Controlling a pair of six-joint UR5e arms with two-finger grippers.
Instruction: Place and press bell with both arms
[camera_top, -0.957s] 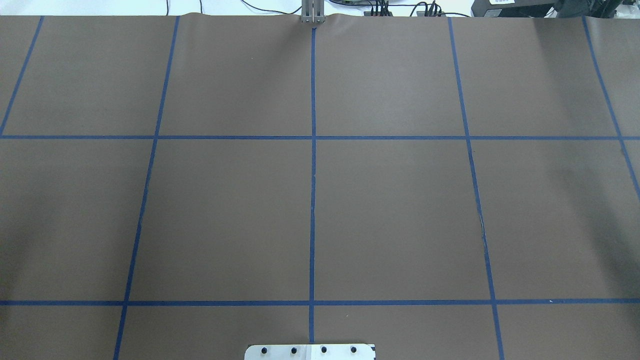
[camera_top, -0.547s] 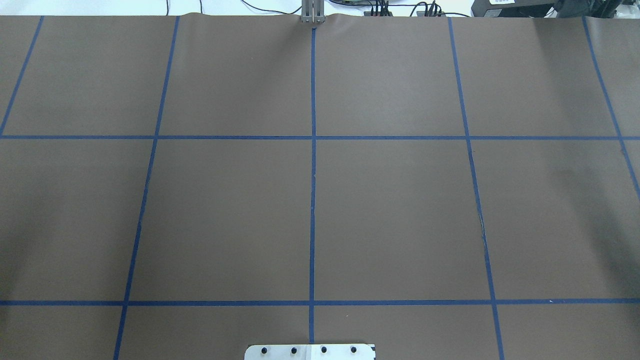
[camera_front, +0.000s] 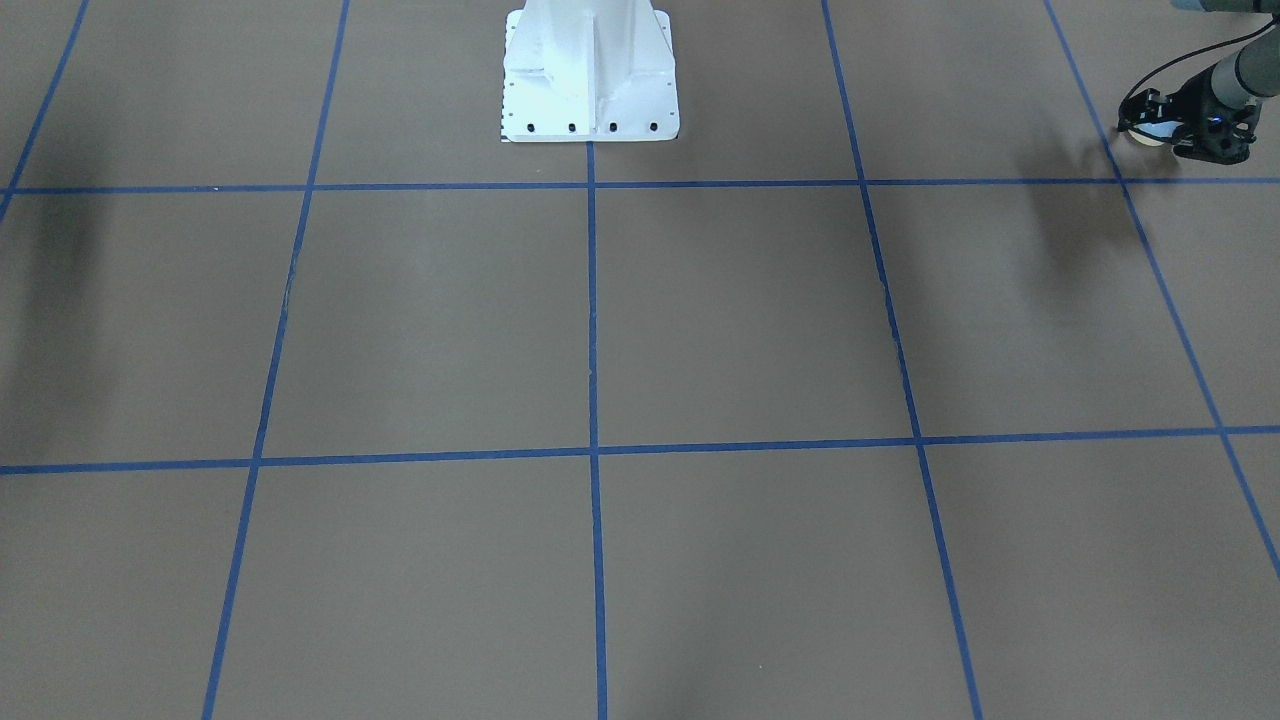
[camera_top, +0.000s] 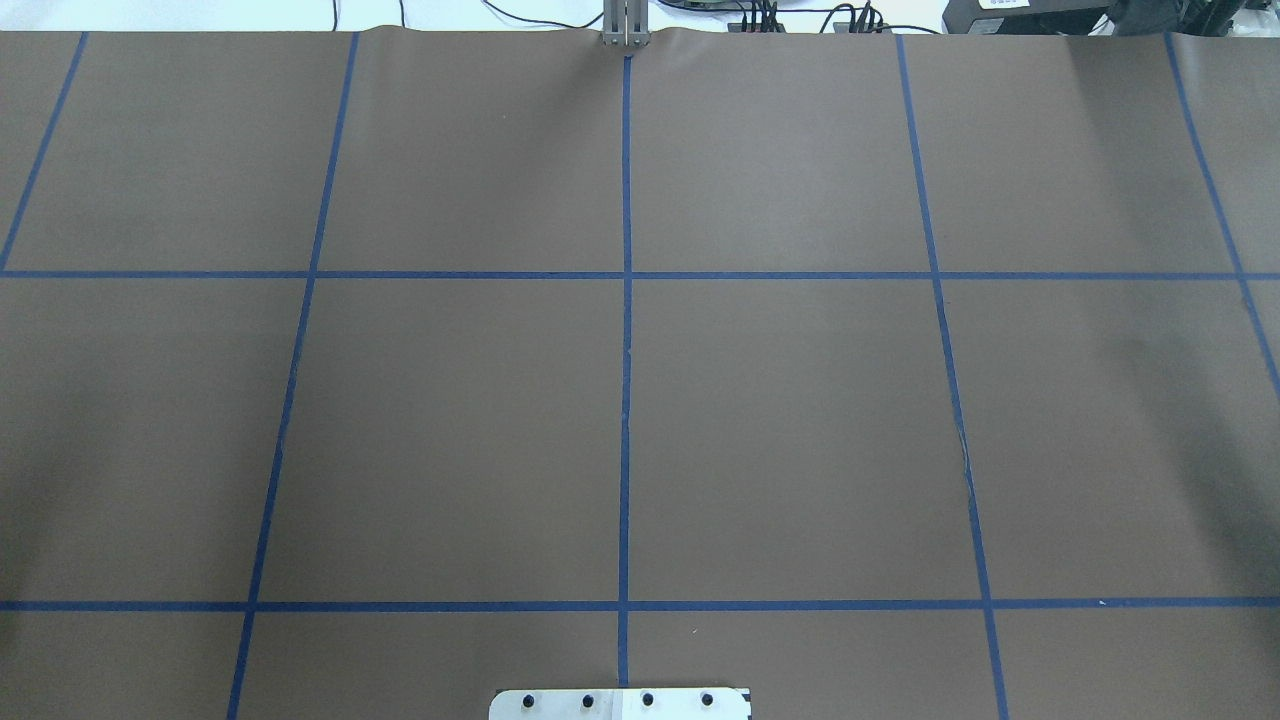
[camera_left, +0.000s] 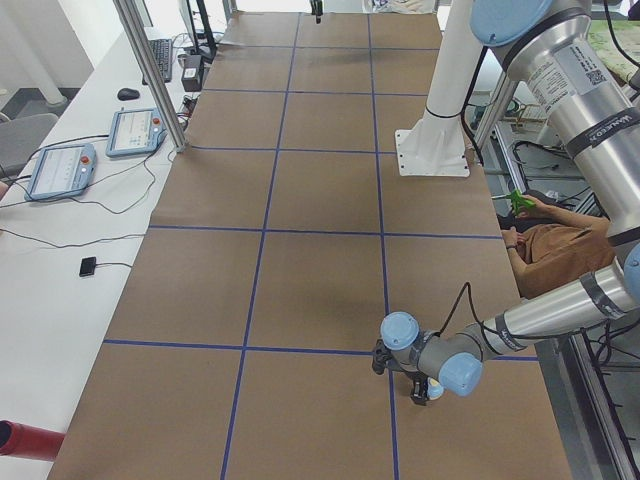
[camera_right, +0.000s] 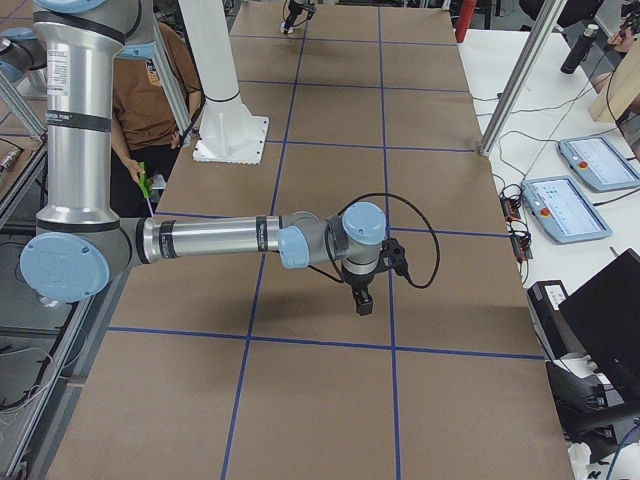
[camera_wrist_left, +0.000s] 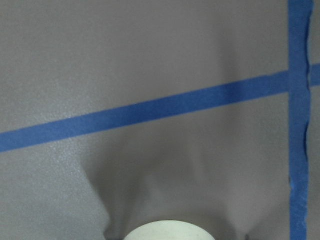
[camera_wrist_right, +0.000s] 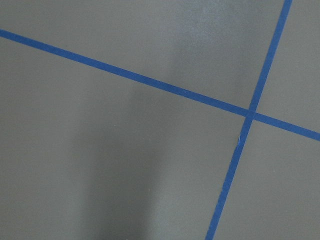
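The bell (camera_front: 1150, 137) shows as a small cream spot on the table at the robot's far left, beside a blue tape crossing. My left gripper (camera_front: 1148, 128) is low over it, jaws about the bell; I cannot tell whether they clamp it. In the exterior left view the bell (camera_left: 436, 392) peeks out under that gripper (camera_left: 428, 385). The left wrist view shows only its cream top (camera_wrist_left: 167, 232) at the bottom edge. My right gripper (camera_right: 362, 303) hangs above bare table at the right end, far from the bell; it is open.
The brown table (camera_top: 780, 420) carries a blue tape grid. The white bolted pedestal (camera_front: 590, 80) stands at the robot's edge. A seated person (camera_left: 550, 240) is beside the table. Teach pendants (camera_left: 60, 170) and cables lie on the side bench.
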